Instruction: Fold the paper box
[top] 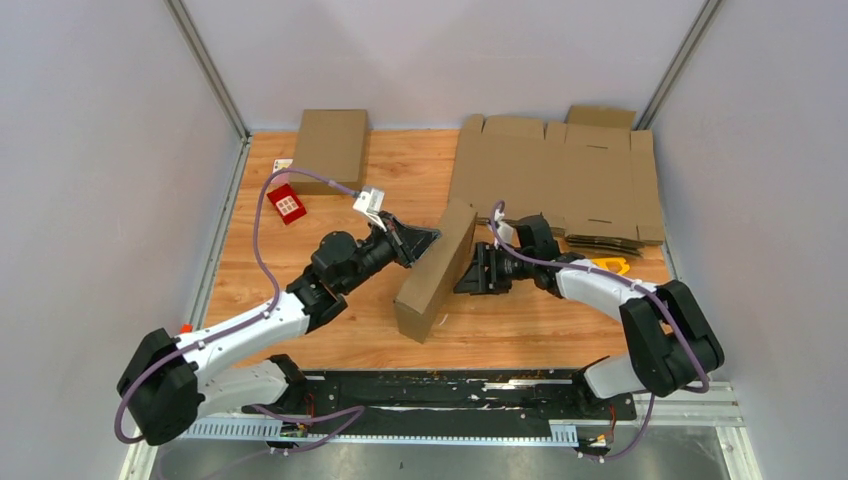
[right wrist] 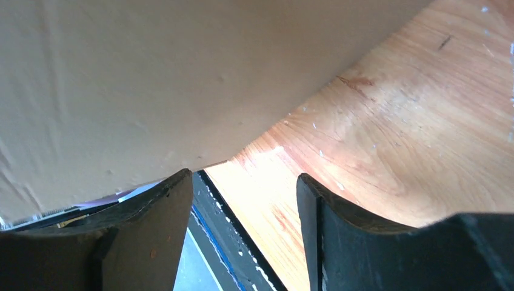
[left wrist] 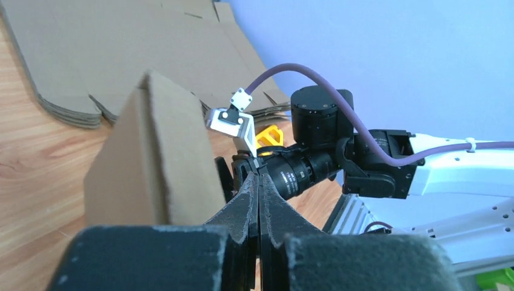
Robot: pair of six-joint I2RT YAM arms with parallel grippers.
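Note:
The paper box (top: 437,270) is a brown cardboard mailer folded into a closed box shape. It stands on its long edge in the middle of the table, leaning a little. My left gripper (top: 430,237) is shut with nothing between its fingers, its tip just above the box's top side. In the left wrist view the shut fingertips (left wrist: 259,177) sit just right of the box (left wrist: 151,163). My right gripper (top: 470,272) is close to the box's right face and stands open. In the right wrist view the box's face (right wrist: 182,79) fills the top, above the empty gap of the right gripper (right wrist: 242,185).
A thick pile of flat brown blanks (top: 560,180) lies at the back right, with a yellow object (top: 610,265) at its near edge. A folded brown box (top: 330,148) and a small red item (top: 287,204) sit at the back left. Grey walls enclose the table.

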